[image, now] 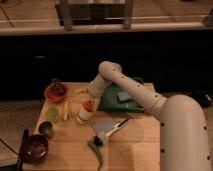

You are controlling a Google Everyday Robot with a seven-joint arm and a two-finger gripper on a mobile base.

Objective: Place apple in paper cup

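While the arm (131,92) is stretched across the wooden table (132,142), the gripper (90,98) is held directly over the paper cup (83,116) near the table's middle. The apple (88,105) is seen at the cup's mouth, just under the gripper; grasp state cannot be told.

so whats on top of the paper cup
The apple sits at the mouth of the paper cup, with the gripper right above it. The cup's inside is hidden.
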